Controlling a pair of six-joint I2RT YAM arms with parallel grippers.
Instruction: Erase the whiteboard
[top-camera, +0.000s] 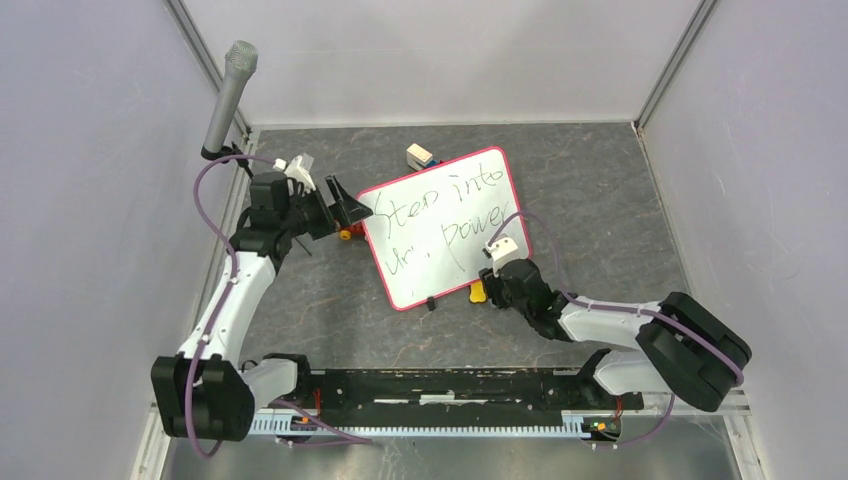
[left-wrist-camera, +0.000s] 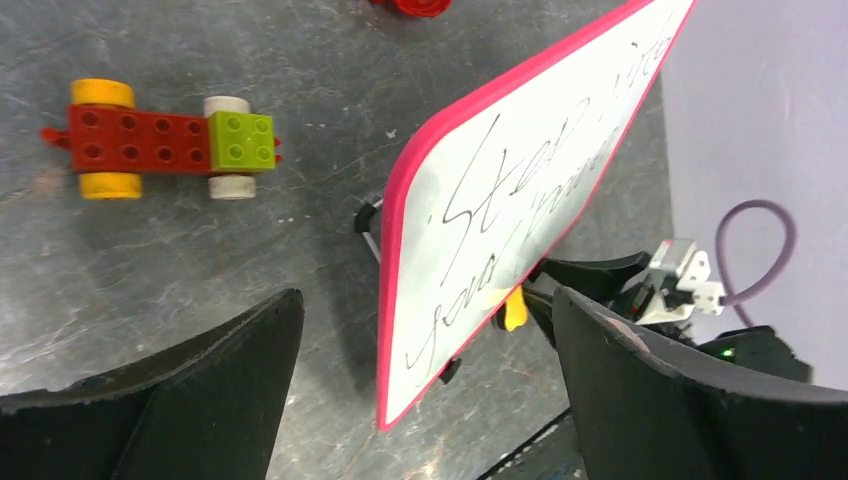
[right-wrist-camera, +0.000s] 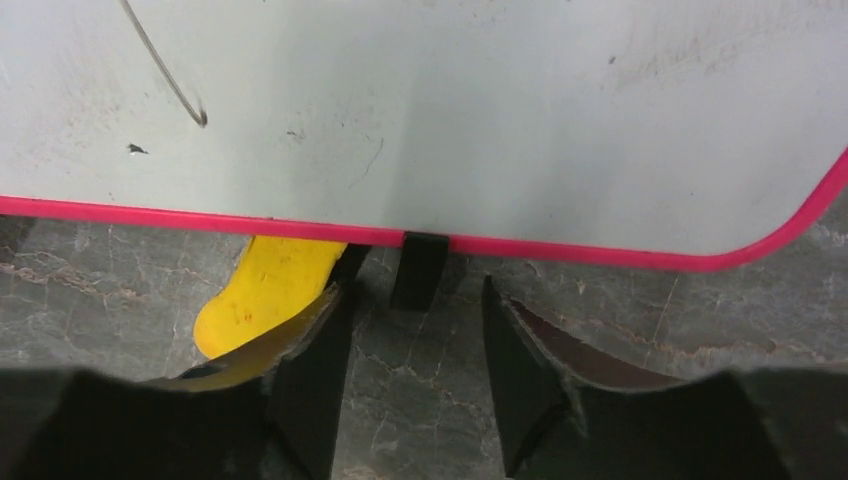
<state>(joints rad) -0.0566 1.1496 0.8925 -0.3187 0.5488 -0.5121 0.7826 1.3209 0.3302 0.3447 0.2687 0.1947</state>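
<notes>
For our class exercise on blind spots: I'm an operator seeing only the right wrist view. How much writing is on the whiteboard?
Observer: The whiteboard carries two lines of black handwriting.
Operator: Where's the left claw?
Observer: The left claw hangs open by the board's left edge.
Operator: Anything else there?
Observer: A red brick car with yellow wheels lies beside that edge.

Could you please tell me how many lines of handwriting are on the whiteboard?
2: upper line across the far half of the whiteboard; lower line just beneath. The right arm may hide strokes.
</notes>
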